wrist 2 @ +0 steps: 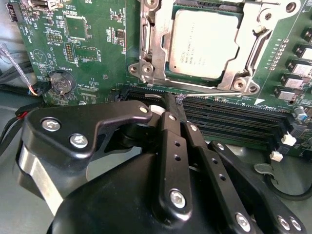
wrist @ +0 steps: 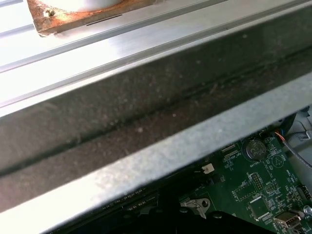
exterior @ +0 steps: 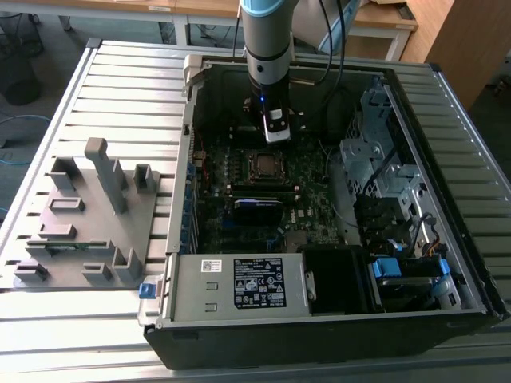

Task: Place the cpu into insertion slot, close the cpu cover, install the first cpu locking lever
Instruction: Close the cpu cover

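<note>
While the cpu [wrist 2: 204,44] lies framed by the cpu cover [wrist 2: 155,48], gripper [wrist 2: 169,102] pressed together, just beside it

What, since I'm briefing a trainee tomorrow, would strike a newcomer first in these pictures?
The open computer case on the slatted table dominates the exterior view, with the gripper reaching down into it. In the second wrist view, the silver cpu lies framed by the cpu cover, just beyond the gripper.
</note>
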You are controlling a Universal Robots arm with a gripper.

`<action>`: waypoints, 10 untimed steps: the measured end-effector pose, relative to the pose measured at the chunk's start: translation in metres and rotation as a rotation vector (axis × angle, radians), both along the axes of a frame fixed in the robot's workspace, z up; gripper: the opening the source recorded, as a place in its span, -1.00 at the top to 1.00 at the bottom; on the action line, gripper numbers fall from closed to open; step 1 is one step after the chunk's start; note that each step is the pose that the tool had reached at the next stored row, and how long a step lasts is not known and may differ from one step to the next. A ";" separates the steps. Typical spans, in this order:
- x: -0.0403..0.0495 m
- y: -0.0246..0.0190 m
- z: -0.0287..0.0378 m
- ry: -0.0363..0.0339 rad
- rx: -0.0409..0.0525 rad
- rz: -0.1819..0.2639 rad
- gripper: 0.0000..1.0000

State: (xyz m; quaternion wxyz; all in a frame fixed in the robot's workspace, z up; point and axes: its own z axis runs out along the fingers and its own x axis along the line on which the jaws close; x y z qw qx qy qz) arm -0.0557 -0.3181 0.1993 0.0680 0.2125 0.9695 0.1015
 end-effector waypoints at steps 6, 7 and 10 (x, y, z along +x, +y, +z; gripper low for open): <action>0.0000 0.0000 -0.0008 -0.0004 -0.0001 0.000 0.80; 0.0000 0.0000 -0.0008 -0.0004 -0.0001 0.000 0.80; 0.0000 0.0001 -0.0009 -0.0005 -0.0012 0.000 0.80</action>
